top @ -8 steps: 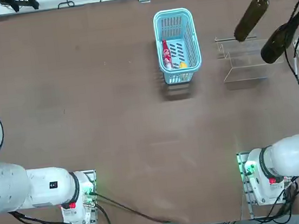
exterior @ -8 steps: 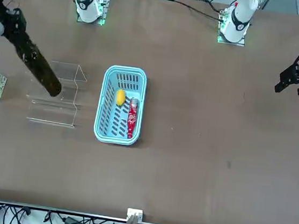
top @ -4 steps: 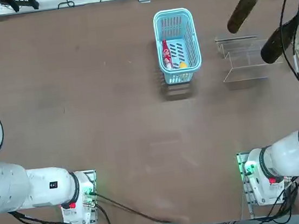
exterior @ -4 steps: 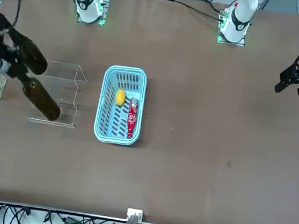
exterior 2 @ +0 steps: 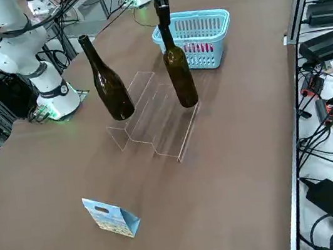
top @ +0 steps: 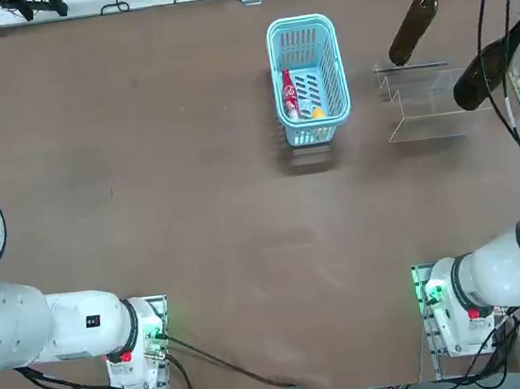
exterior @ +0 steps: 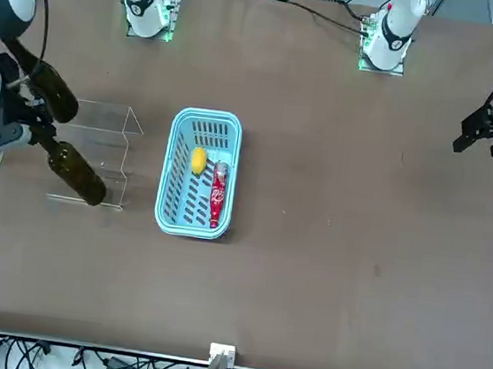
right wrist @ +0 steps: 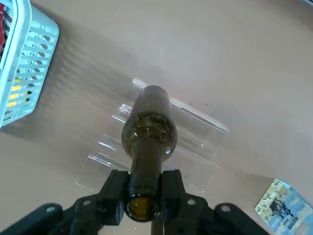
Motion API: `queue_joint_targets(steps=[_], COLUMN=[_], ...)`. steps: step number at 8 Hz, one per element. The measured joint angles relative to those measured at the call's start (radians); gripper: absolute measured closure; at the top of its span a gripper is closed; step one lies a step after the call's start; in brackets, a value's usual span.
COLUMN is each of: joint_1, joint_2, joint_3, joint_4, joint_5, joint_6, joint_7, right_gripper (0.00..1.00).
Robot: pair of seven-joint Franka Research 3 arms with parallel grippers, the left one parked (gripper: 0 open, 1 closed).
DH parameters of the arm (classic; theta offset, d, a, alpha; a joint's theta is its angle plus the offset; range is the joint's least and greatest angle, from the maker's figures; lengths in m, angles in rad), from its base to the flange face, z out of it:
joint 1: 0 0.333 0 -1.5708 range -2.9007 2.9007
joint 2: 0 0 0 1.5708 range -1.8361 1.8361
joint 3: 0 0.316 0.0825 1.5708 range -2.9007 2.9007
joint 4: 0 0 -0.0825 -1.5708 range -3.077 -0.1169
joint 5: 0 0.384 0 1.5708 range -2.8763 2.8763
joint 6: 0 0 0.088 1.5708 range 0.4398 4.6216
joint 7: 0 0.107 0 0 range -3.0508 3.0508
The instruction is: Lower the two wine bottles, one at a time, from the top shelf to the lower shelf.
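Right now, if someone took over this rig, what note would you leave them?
Right gripper: shut on the neck of one bottle, holding it upright at the clear stand, on the side away from the robot. I cannot tell whether its base has touched down.
Second bottle: on the stand's side nearer the robot, untouched.
Done: first bottle picked up.
Left: set it on the lower step, release, then move the second bottle.

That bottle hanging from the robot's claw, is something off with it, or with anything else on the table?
Nothing looks spilled or broken. The right gripper holds one wine bottle upright by its neck over the clear stand. The other wine bottle stands on the stand. A small printed card stands alone nearby.
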Motion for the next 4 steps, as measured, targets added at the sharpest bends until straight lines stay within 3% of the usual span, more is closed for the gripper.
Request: queue_joint_targets(steps=[4], joint_1=[0.0], joint_2=[0.028], joint_3=[0.0], joint_4=[-0.027], joint_5=[-0.001], joint_6=[0.001], joint_7=[0.0], right_gripper=[0.62])
